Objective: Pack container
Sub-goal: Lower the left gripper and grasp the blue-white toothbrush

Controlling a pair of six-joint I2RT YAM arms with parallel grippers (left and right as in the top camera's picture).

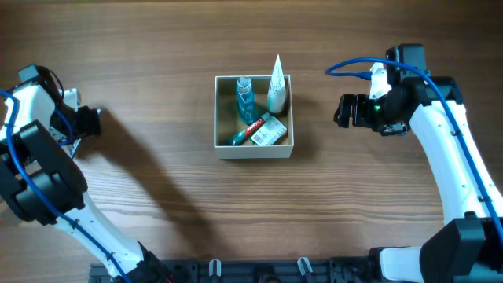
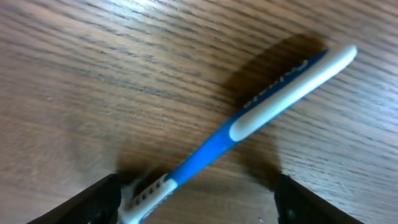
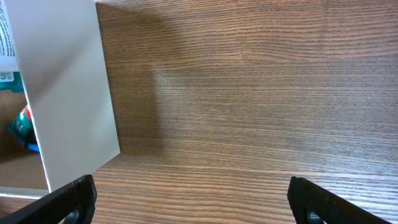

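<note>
We judge the pick-up in hand: our left gripper, jaws apart, must close on the blue-and-white toothbrush, then carry it right to the container; right gripper spread, empty.

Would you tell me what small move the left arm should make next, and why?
Probably lower the left gripper and close it on the blue and white handle: it lies on the table with its near end between the open jaws, not yet in the container.

Wood, card and plastic.
Showed brown grained wood, matt, on the counter; smooth matt white walls and tan cardboard inside the container; glossy blue-and-white plastic on the toothbrush.
</note>
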